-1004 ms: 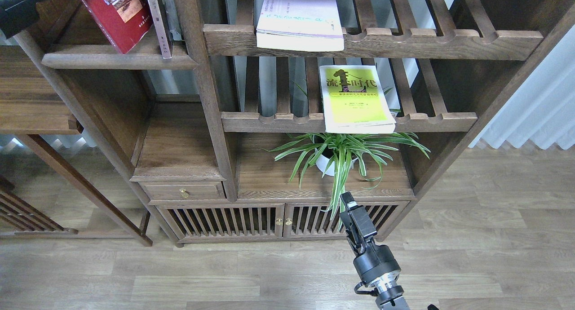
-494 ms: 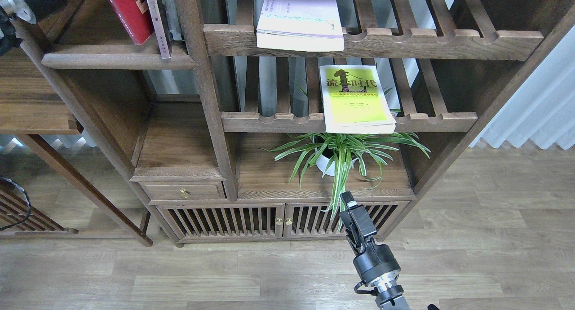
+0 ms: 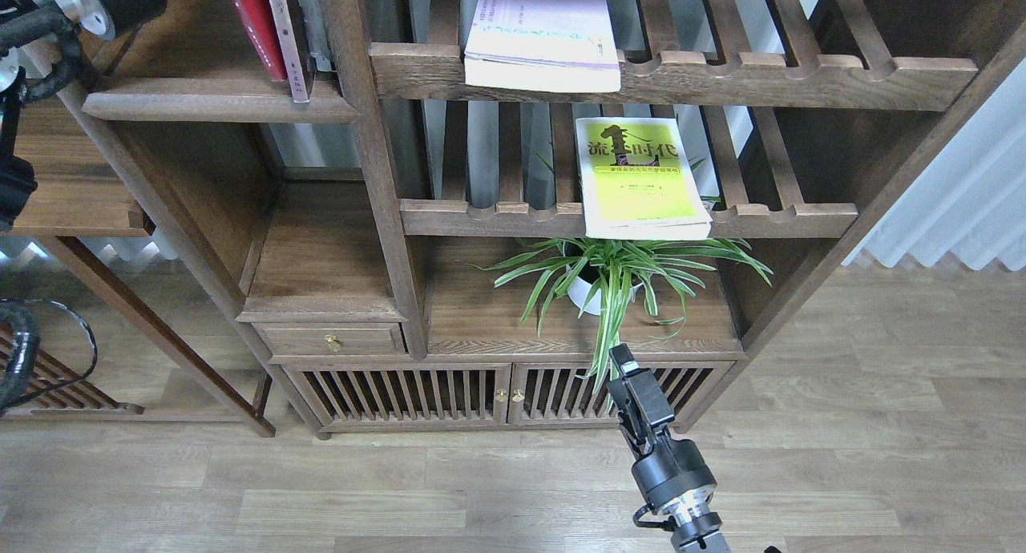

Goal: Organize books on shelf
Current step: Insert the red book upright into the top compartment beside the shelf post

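Matt dark wood shelf [image 3: 216, 104], glossy paper books [image 3: 641, 176], wood-plank floor [image 3: 842, 425]

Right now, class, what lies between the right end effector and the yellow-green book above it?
In the head view, a potted spider plant sits between them, its leaves hanging down to the right end effector, just under the yellow-green book.

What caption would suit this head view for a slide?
Red book upright on the plank shelf; two books lie flat on slatted racks, right gripper low.
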Controlling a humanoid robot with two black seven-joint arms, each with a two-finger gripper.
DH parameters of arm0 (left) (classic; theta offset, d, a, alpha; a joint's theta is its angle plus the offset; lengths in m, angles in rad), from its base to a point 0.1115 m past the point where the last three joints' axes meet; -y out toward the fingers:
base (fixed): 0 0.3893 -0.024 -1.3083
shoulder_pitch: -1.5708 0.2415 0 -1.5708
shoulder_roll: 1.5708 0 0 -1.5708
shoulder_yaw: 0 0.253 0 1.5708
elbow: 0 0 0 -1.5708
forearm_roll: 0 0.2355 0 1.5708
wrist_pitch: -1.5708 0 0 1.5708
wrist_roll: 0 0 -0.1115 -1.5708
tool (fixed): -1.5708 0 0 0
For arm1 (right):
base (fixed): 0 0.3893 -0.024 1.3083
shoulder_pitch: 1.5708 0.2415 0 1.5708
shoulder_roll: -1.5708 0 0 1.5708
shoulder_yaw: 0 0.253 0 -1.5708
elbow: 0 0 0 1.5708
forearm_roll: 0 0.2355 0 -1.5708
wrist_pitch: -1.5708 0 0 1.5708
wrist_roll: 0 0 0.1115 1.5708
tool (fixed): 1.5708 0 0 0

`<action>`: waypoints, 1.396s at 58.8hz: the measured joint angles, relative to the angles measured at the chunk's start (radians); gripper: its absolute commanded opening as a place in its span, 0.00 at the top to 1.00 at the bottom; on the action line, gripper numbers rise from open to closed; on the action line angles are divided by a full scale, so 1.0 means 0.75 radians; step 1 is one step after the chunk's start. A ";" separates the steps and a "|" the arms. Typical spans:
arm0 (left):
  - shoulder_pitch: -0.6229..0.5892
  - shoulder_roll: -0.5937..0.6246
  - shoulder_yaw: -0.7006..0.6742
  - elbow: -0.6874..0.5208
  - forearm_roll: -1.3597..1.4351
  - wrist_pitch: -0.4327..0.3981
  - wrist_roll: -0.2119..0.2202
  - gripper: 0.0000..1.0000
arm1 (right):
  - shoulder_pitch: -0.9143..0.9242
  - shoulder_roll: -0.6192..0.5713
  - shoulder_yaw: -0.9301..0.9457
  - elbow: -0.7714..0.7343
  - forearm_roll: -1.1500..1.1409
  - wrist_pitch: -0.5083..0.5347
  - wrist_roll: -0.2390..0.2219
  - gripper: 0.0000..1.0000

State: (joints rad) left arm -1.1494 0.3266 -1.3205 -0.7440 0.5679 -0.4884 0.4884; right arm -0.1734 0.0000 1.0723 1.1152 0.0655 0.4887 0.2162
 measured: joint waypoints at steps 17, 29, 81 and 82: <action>-0.011 0.003 0.003 0.016 0.048 0.000 -0.028 0.97 | -0.002 0.000 0.000 0.008 0.001 0.000 0.000 0.01; -0.012 0.003 0.007 0.025 0.078 -0.001 -0.046 0.96 | -0.002 0.000 0.000 0.012 0.001 0.000 0.000 0.01; 0.003 0.009 0.051 -0.100 0.076 0.000 -0.087 0.41 | -0.010 0.000 0.004 0.026 0.001 0.000 0.000 0.01; 0.004 0.012 0.051 -0.104 0.076 0.000 -0.087 0.40 | -0.010 0.000 0.004 0.026 0.001 0.000 0.000 0.01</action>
State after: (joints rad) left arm -1.1466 0.3353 -1.2823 -0.8221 0.6252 -0.4884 0.4233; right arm -0.1808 0.0001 1.0754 1.1350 0.0660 0.4887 0.2163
